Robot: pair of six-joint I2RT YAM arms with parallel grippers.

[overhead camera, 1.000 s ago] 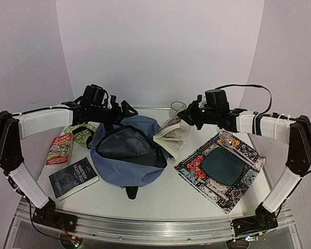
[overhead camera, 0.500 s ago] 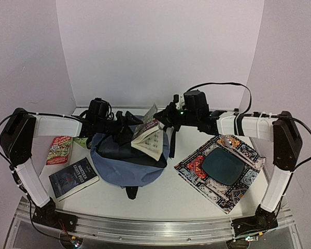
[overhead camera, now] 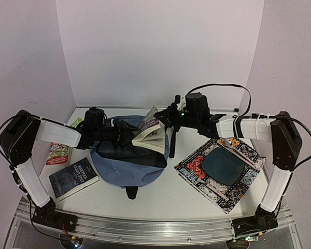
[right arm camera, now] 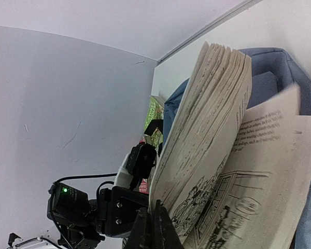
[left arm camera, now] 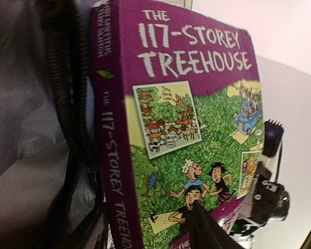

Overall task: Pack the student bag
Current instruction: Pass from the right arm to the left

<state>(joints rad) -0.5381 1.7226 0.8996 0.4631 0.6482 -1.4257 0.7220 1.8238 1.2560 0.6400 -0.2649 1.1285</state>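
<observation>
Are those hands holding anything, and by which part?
The right hand pinches the paperback by its page edge, over the student bag. The left hand: cannot tell.

- Swung right gripper left, from beside the student bag to above its far-right rim.
- Carried open book along, clamped in those jaws. Hung below-left of that gripper over the table a second ago, now below-left of it over the bag mouth.
- Brought left gripper down and nearer, from above the bag's far-left rim to inside the mouth. Book now just right of it, purple cover filling the left wrist view.
- Pulled both elbows inward.
- Covered more of red book with the lowered left forearm.
</observation>
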